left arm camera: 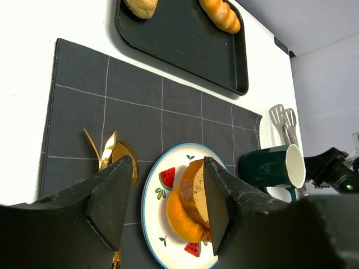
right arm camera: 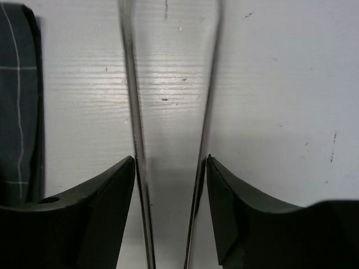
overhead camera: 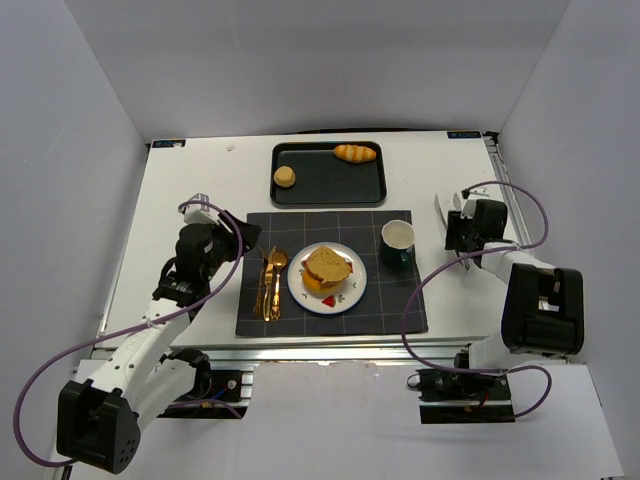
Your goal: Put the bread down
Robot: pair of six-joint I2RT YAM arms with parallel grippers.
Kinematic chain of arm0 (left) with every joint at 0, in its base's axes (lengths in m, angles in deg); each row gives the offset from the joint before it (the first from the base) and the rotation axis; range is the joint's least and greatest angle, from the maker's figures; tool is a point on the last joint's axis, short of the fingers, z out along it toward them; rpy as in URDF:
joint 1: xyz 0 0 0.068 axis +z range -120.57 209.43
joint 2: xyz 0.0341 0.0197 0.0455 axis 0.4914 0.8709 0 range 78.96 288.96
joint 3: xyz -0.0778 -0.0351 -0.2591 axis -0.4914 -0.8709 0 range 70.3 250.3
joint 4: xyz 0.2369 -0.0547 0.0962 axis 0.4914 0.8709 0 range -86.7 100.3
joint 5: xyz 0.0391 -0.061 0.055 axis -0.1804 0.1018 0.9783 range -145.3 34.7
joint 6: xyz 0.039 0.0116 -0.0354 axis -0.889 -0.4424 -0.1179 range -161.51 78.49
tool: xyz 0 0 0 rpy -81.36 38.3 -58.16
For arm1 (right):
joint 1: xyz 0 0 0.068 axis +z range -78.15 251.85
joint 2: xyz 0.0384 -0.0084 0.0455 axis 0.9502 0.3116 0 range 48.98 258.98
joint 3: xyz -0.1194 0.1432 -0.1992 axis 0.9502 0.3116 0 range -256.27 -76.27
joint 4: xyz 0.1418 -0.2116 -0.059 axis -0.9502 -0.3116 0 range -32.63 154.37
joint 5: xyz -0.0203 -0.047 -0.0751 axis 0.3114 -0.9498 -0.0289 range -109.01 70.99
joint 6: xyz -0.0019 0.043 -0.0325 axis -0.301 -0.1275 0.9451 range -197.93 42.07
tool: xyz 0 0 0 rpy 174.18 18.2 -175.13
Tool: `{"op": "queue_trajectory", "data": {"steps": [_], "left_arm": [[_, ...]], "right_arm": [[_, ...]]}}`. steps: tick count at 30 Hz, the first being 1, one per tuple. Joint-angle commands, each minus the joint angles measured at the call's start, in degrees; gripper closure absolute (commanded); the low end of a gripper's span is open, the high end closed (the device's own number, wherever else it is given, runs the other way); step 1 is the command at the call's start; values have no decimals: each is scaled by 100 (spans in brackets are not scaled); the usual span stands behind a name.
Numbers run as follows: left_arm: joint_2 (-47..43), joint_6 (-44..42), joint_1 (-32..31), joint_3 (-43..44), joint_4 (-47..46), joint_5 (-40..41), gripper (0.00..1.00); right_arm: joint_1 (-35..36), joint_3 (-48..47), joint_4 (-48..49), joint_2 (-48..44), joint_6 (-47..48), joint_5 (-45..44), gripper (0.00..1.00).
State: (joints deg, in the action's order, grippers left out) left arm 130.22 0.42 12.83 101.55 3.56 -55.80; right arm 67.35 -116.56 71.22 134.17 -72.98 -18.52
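The bread slice (overhead camera: 325, 265) sits on the plate (overhead camera: 351, 296), atop an orange pastry (left arm camera: 179, 219). Behind it, the black tray (overhead camera: 330, 187) holds a bun (overhead camera: 285, 177) and a striped roll (overhead camera: 355, 153). My left gripper (left arm camera: 166, 193) gapes empty; my right gripper (right arm camera: 170, 168) stands spread astride the tongs (right arm camera: 133, 112).

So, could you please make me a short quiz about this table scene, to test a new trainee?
1. True or false: the left claw is open and holds nothing.
2. How many pieces of bread lie on the black tray? A one, B two, C four.
3. What lies on the placemat between the left claw and the plate?
Key: 1 true; 2 B; 3 the gold cutlery.
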Motion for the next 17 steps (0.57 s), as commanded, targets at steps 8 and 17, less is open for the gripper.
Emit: {"op": "queue_trajectory", "data": {"steps": [8, 17], "left_arm": [[-55, -71, 16, 198, 194, -30, 34], [32, 34, 16, 119, 10, -161, 46]], "right_arm": [[-175, -662, -649, 95, 638, 197, 14], [-157, -2350, -1827, -230, 587, 266, 10]]}}
